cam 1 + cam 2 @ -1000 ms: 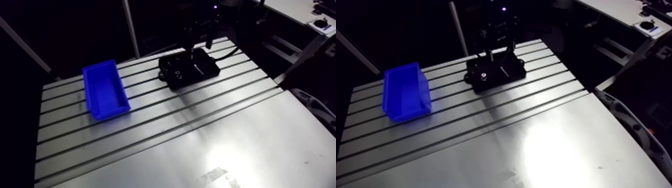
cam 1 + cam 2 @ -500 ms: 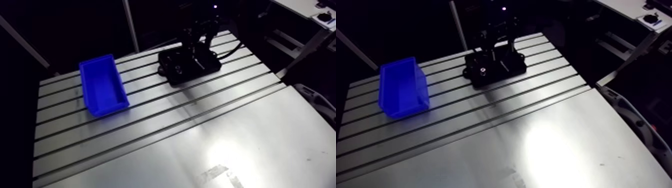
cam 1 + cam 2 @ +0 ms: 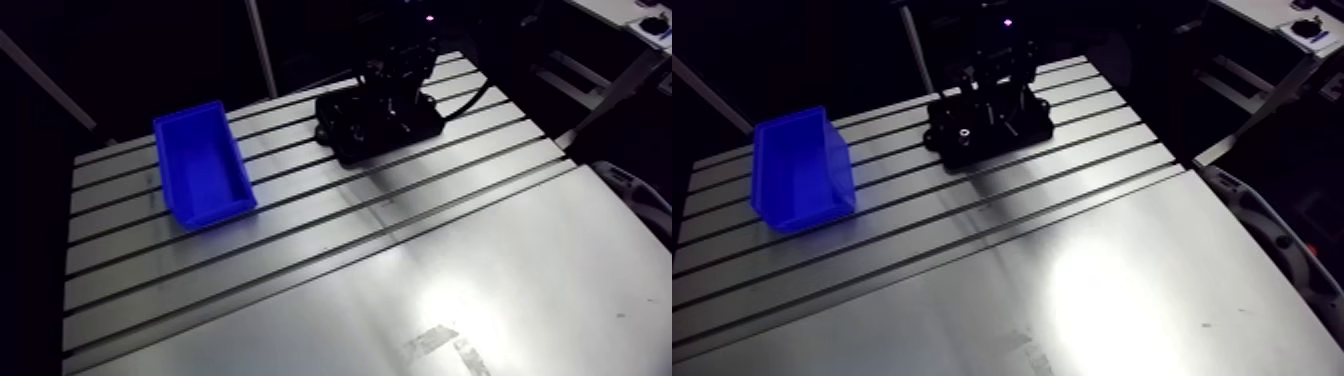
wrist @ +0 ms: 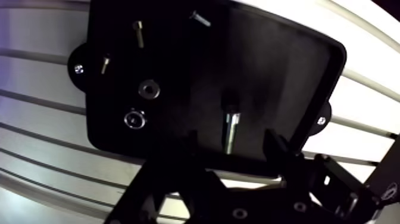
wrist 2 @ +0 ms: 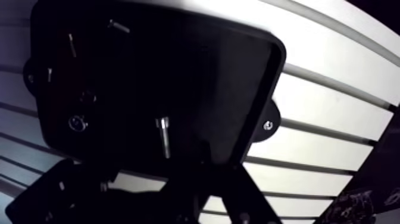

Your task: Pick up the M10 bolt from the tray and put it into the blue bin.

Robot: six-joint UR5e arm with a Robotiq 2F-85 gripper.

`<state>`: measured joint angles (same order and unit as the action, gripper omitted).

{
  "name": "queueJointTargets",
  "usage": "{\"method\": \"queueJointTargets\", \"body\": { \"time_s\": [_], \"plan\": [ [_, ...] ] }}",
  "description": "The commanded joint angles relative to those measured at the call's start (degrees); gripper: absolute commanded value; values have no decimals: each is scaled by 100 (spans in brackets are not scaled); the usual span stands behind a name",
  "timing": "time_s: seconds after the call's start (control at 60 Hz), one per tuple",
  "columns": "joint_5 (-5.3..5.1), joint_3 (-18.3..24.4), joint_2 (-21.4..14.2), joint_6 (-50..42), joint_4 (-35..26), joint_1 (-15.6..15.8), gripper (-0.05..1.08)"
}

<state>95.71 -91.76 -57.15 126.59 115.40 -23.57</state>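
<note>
No lettering, label, brand or number is legible on the tray (image 4: 275, 64), blue bin (image 3: 200, 170) or table (image 3: 400, 250)

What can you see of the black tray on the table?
The black tray is a shallow, matte, plastic-looking rectangle with rounded corners and screwed side tabs, lying flat on the slotted aluminium table. Inside lie a large silver bolt, smaller screws and two ring-shaped parts. The gripper hangs over it, jaws open astride that bolt.

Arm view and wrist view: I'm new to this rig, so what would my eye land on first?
The bright blue bin stands out on the slotted table, apart from the black tray. In the wrist view, a large shiny bolt lies in that tray, straddled by the open gripper, with smaller hardware ahead of it.
</note>
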Motion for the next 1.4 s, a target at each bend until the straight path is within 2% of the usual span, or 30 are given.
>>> {"method": "queueJointTargets", "body": {
  "time_s": [0.017, 0.317, 0.767, 1.4],
  "plan": [
    [-4, -90, 7, -6, 5, -8, 37],
    [-13, -240, -1, -6, 274, -15, 39],
    [-4, -240, -2, -68, 286, -34, 41],
    [5, -224, -2, -103, 286, -34, 54]
  ]
}}
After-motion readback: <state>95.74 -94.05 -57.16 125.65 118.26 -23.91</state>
